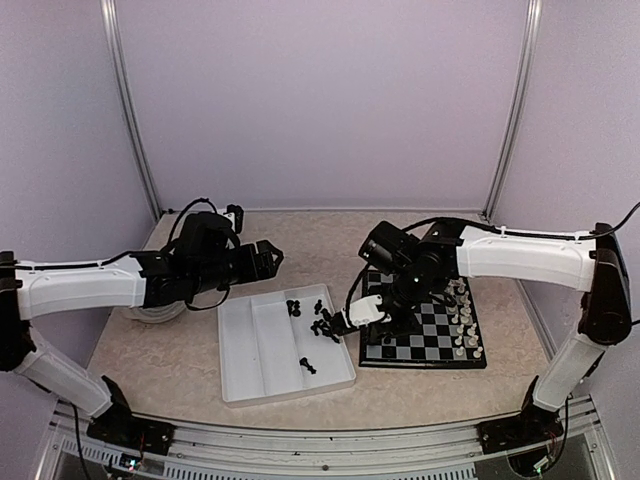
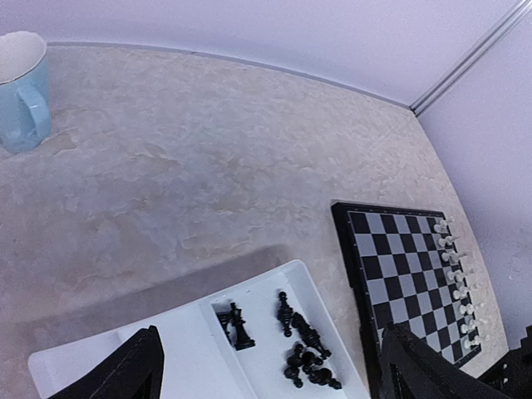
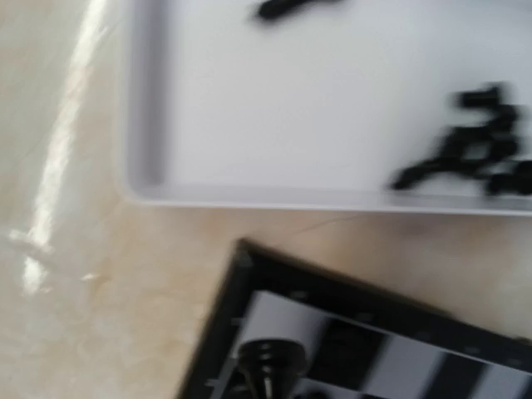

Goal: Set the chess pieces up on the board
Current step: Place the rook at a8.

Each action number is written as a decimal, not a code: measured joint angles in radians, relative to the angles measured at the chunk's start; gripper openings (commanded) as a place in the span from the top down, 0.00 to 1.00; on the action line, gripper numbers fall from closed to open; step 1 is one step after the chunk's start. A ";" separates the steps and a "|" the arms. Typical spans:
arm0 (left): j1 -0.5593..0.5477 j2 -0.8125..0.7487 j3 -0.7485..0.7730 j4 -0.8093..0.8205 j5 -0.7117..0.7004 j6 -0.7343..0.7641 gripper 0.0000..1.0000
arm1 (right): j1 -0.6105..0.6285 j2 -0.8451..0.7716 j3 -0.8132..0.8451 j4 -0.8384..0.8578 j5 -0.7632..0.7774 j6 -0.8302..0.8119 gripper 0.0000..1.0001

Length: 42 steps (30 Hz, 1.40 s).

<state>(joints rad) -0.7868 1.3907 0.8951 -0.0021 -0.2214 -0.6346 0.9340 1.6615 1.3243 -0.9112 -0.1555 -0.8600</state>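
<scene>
— At the board's 9 o'clock edge, what is the right gripper (image 1: 365, 316) doing?

— It is pinched narrow on one black piece (image 3: 269, 364), I judge, low over an edge square of the board (image 1: 425, 346). The white pieces (image 1: 462, 320) line the 3 o'clock edge, so black belongs on this opposite side.

— And the left gripper (image 1: 268, 256)?

— Spread wide, holding nothing, hanging just beyond the tray's (image 1: 245, 350) 12 o'clock edge, probably ready for the next pick.

— Counts?

— One board, one tray at its 9 o'clock, one blue mug (image 2: 20, 91). The chess pieces (image 2: 306, 334) in the tray bunch at its 2 o'clock corner, with one apart near 5 o'clock: about ten, too bunched for a sure count. White stands in two rows.
</scene>
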 measured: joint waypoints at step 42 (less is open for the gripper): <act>0.017 -0.051 -0.077 0.015 0.028 -0.035 0.11 | 0.087 0.195 0.005 -0.029 0.312 0.062 0.91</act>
<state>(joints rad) -0.7700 1.3399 0.8177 0.0128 -0.1936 -0.6697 1.0206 1.8568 1.3289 -0.9398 0.1570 -0.7982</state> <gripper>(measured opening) 0.893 0.083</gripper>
